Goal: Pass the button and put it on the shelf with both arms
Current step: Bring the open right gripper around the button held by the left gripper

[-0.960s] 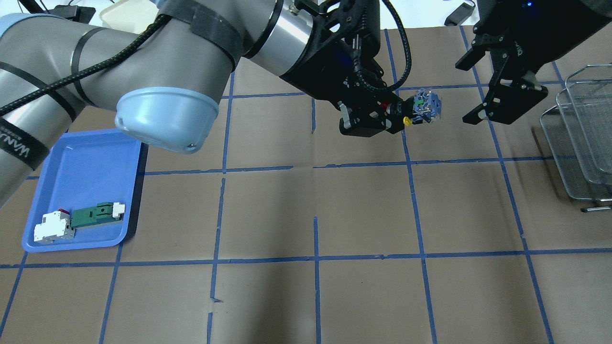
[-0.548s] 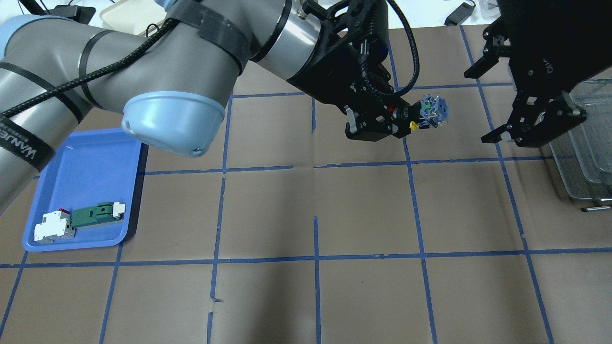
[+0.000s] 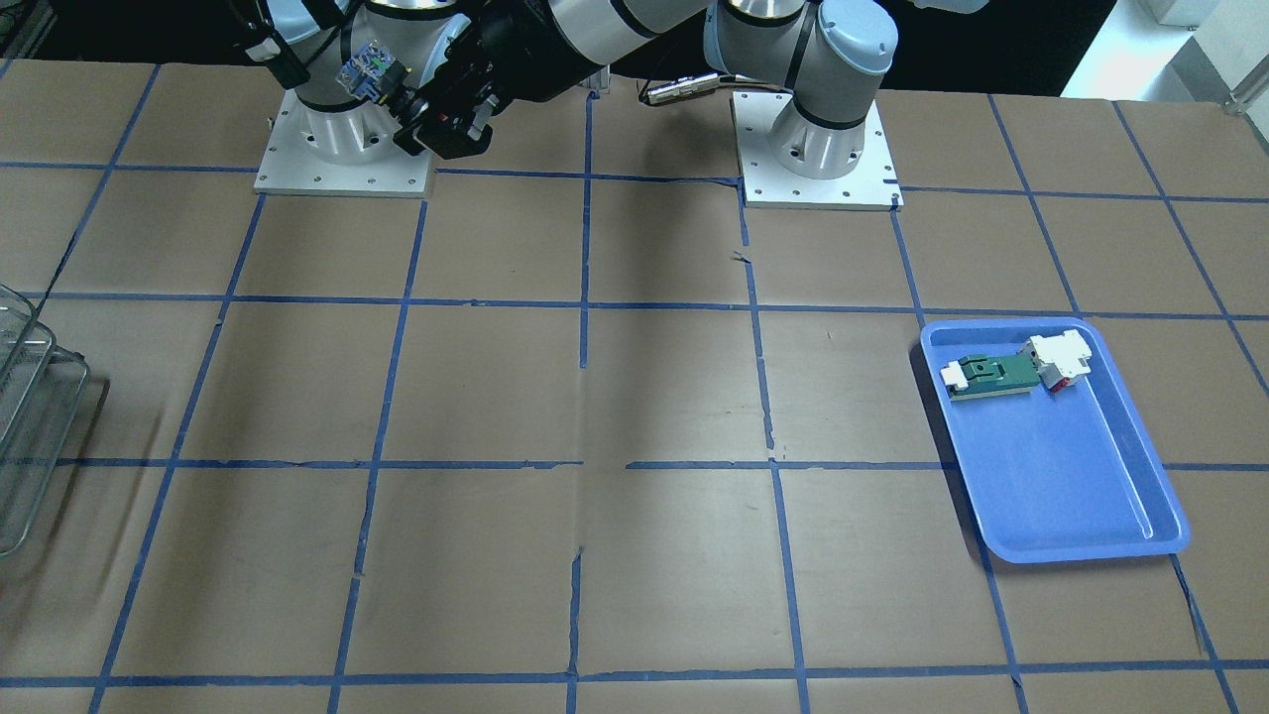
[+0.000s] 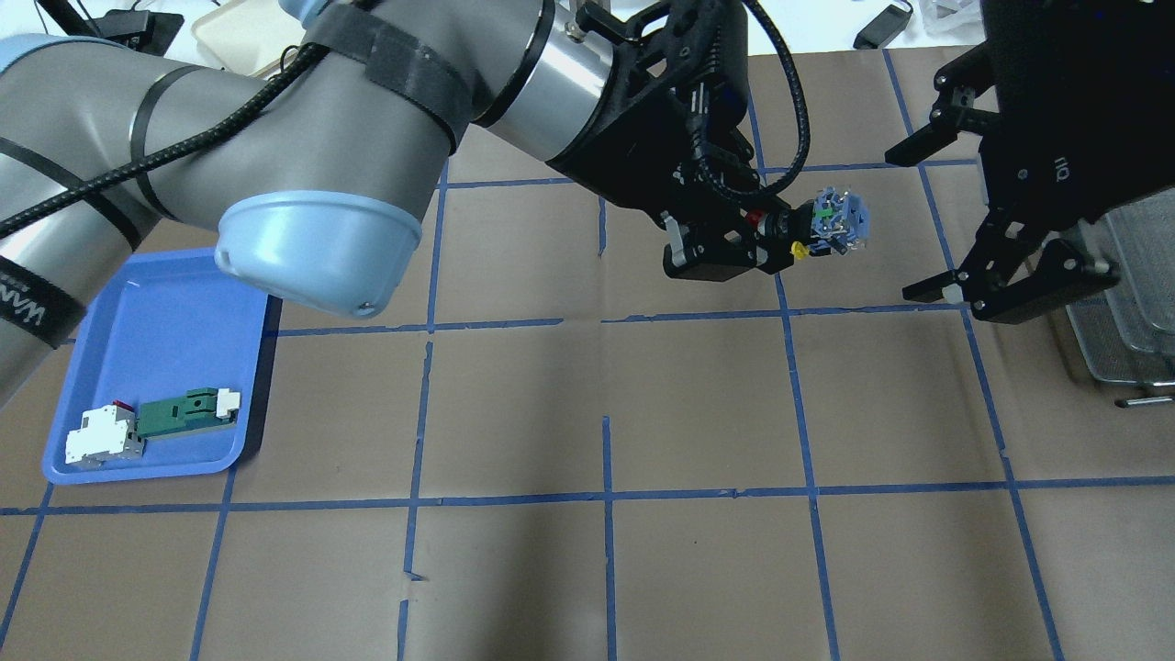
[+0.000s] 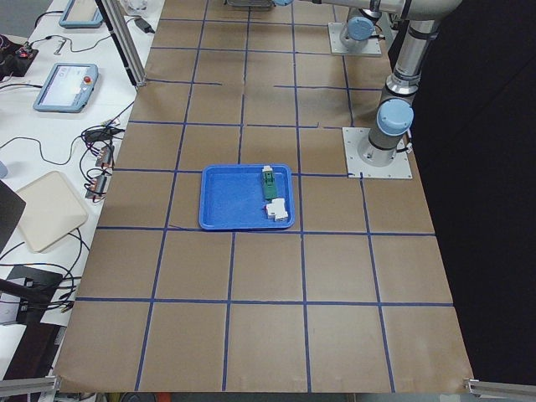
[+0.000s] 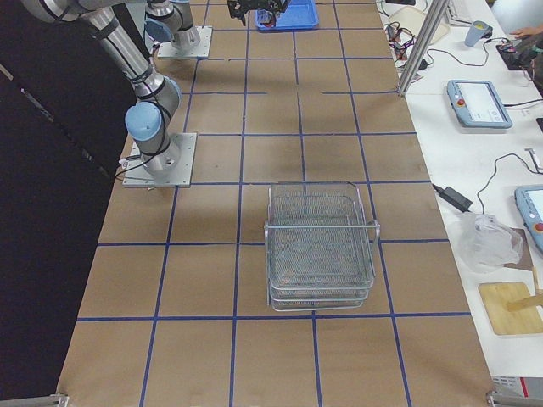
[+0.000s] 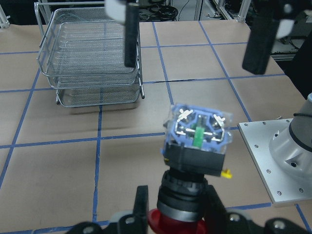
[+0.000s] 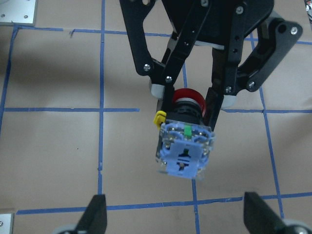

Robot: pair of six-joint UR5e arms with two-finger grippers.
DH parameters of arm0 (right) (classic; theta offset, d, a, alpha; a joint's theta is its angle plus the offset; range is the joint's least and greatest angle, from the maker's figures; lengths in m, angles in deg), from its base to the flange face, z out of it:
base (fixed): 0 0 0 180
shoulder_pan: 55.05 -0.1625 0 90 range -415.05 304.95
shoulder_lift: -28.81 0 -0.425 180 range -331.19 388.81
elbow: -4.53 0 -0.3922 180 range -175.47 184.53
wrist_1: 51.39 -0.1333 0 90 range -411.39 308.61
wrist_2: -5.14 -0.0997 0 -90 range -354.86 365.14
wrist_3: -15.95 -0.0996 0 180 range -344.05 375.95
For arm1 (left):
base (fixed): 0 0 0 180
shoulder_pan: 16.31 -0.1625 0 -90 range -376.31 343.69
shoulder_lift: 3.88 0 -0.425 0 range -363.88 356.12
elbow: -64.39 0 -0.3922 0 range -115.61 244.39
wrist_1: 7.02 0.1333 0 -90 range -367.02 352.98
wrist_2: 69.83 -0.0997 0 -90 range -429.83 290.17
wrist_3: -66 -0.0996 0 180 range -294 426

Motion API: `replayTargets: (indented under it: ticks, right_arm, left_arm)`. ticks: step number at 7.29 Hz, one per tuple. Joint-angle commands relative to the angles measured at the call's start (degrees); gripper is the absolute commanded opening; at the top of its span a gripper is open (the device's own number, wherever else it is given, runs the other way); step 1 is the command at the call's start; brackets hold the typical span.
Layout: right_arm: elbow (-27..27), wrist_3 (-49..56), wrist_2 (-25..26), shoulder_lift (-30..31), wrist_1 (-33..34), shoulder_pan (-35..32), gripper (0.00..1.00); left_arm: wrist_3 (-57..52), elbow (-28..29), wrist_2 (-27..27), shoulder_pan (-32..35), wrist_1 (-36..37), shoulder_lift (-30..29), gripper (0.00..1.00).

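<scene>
My left gripper (image 4: 769,240) is shut on the button (image 4: 832,220) and holds it in the air by its black collar, just ahead of the red cap. The bluish-white contact block points at my right gripper (image 4: 898,228). That gripper is open and empty, a short gap to the right of the button. In the left wrist view the button (image 7: 196,141) faces the right gripper's fingers (image 7: 130,34). In the right wrist view the button (image 8: 185,148) hangs between and beyond my open fingertips (image 8: 95,214). The wire-mesh shelf (image 4: 1129,303) stands at the table's right edge, behind the right gripper.
A blue tray (image 4: 165,312) at the left holds a green-and-white flat part (image 4: 184,411) and a white block with a red bit (image 4: 103,434). The brown table (image 4: 606,413) has a blue tape grid. The shelf (image 6: 321,246) has two stacked tiers.
My right gripper has moved toward the near side and turned, so its open fingers now face the button's contact block. My left gripper has shifted slightly right with the button.
</scene>
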Motion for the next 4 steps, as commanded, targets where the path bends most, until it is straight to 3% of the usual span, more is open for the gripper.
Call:
replayTargets:
  ticks: [1,4]
  right_arm:
    - [7.19,-3.31,-0.35,4.77,6.03,-0.03,1.00]
    - [6.51,-4.03,-1.13,4.97,6.04,0.14,1.00]
  left_arm:
    - [0.02,-0.04,0.18,-0.27,0.04,0.10,0.00]
    - [0.02,-0.13,0.09,-0.27,-0.05,0.28,0.00]
